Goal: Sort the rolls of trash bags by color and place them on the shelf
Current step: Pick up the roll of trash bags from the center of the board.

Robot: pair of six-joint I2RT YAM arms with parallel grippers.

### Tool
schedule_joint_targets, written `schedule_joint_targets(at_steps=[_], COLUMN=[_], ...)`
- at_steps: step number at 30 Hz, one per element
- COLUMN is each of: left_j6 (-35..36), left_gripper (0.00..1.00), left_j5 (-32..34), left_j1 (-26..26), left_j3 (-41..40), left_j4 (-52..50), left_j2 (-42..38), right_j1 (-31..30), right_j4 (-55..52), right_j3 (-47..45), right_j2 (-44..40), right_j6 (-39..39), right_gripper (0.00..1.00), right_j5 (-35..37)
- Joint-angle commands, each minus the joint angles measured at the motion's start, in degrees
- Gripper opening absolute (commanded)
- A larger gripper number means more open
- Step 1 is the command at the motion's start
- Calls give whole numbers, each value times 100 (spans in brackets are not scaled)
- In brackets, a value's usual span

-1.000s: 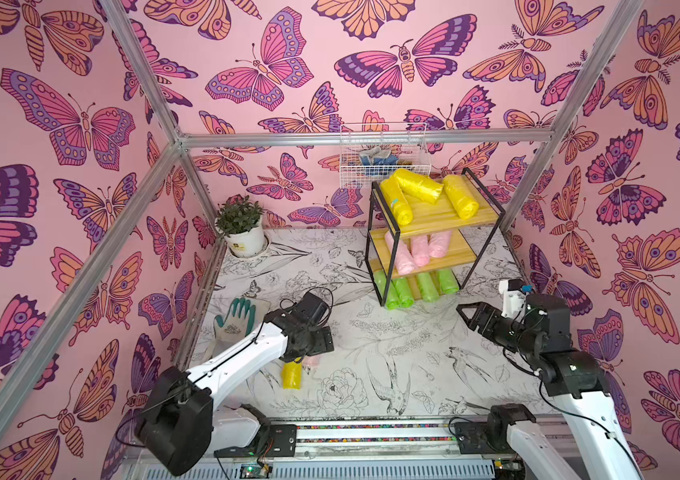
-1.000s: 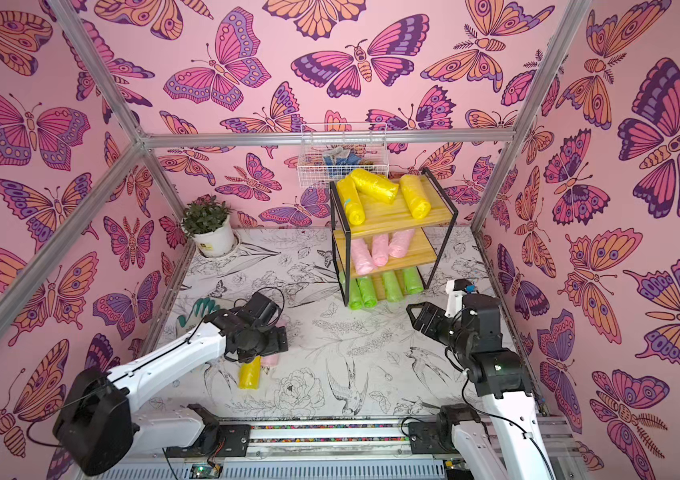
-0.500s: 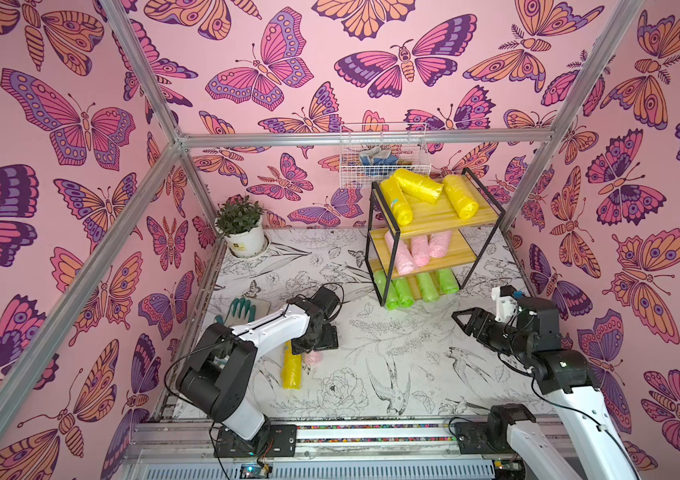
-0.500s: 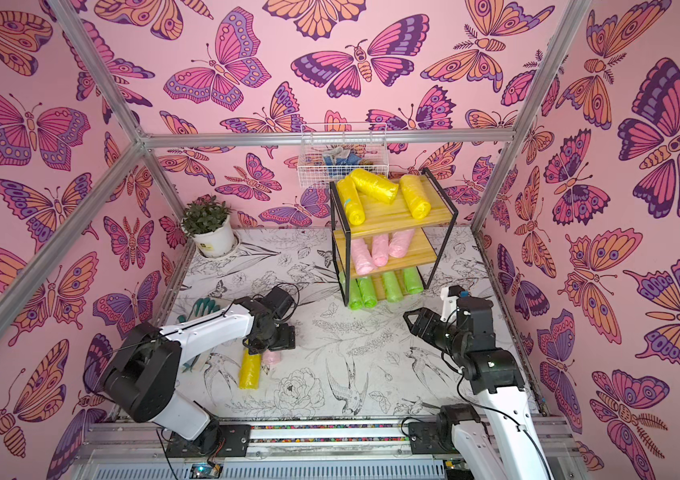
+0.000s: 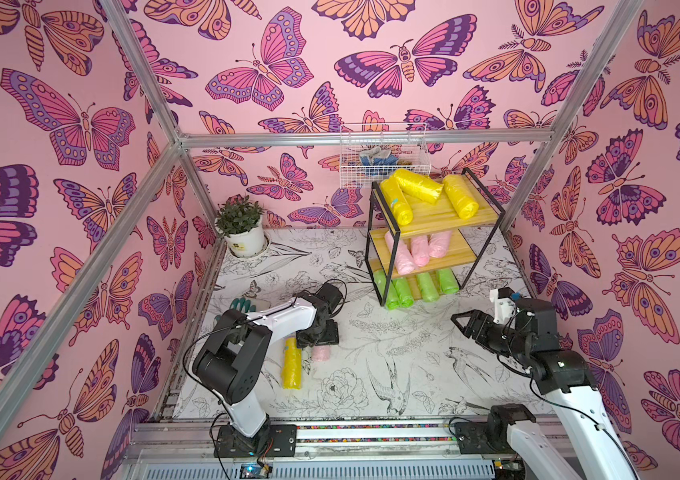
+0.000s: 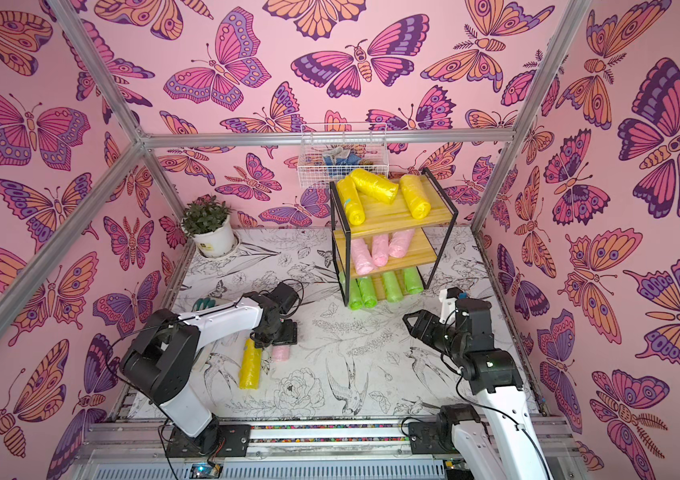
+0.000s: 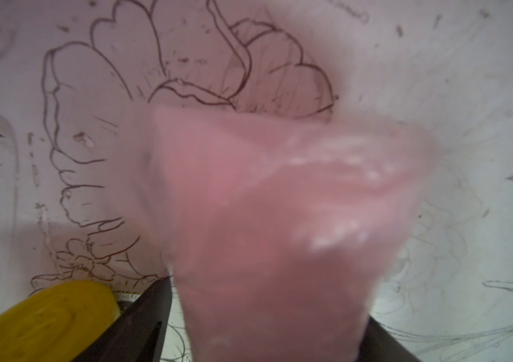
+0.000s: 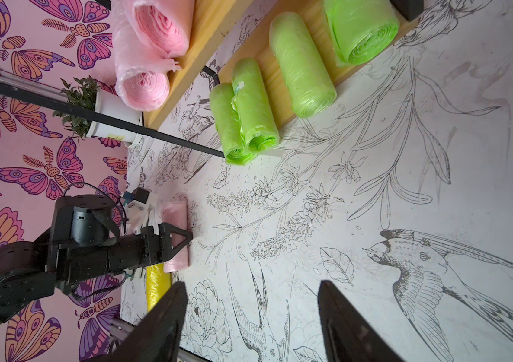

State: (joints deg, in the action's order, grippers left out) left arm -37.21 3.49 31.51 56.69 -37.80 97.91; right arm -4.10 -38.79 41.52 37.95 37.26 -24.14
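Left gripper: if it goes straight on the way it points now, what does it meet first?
The pink roll on the table; the left gripper points down at it, jaws either side. Contact is unclear.

Blurred pink roll (image 7: 280, 219) fills the left wrist view, cut off at the bottom; yellow roll (image 7: 38, 319) is cropped lower left. In both top views the left gripper (image 5: 316, 341) hides most of the pink roll.
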Motion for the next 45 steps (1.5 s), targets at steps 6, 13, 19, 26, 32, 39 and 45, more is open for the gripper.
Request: schedule_joint_targets(at_steps=[6, 13, 19, 26, 32, 39, 45], left_j6=[-53, -167, -257, -505, -1374, -3213, -3940], left_gripper=[80, 67, 43, 0, 0, 0, 0], left_j5=[250, 32, -235, -696, -1224, -1541, -991], left_j1=[-92, -223, -259, -259, -212, 208, 761], left_j3=[48, 185, 151, -87, -695, -1925, -2303], left_j4=[84, 135, 289, 495, 853, 2739, 3391], left_j2=[62, 201, 221, -149, -1494, -4074, -5184], right_j1=[23, 25, 23, 23, 23, -769, -2390], right_j4=[-269, -361, -461, -556, -438, -501, 909], right_j3=[-167, -214, -183, -172, -193, 461, 835], right_j2=[-213, -337, -376, -425, -226, 831, 770], right_j6=[-123, -96, -127, -151, -60, -170, 1315], right_gripper=[68, 68, 68, 68, 70, 92, 96], right_j5=[-75, -64, -69, -22, -391, -2109, -1352])
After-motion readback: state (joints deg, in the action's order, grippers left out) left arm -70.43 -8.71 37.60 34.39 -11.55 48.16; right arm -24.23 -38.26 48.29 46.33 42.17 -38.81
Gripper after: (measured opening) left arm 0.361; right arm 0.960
